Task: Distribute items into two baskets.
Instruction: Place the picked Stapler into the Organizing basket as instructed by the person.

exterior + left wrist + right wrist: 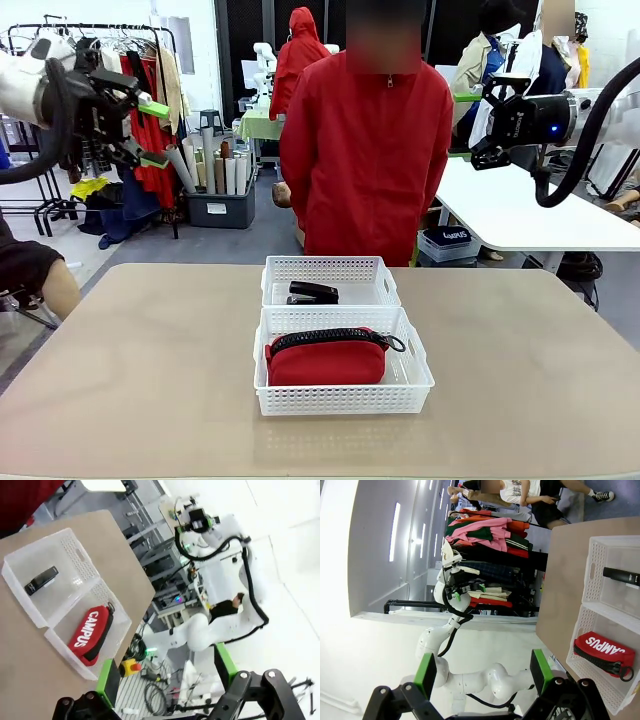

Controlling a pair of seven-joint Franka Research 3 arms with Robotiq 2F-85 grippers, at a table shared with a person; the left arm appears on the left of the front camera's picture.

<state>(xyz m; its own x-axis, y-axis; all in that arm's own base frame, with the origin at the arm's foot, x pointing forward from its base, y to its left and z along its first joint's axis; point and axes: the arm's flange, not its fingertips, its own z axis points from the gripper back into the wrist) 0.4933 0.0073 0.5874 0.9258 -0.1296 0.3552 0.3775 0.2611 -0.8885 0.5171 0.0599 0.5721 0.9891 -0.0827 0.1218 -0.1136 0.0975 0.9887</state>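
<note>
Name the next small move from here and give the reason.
Probably none beyond bringing the left arm to rest and keeping the right arm parked: the red pouch already lies in the near basket, the stapler in the far basket, and the left gripper and right gripper hang open above the table.

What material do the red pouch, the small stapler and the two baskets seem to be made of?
Red pouch: fabric, matte, softly rounded, with a black zipper.
Stapler: black, slightly glossy; probably plastic over metal, which cannot be confirmed.
Near basket and far basket: white rigid plastic, with moulded lattice sides.
</note>
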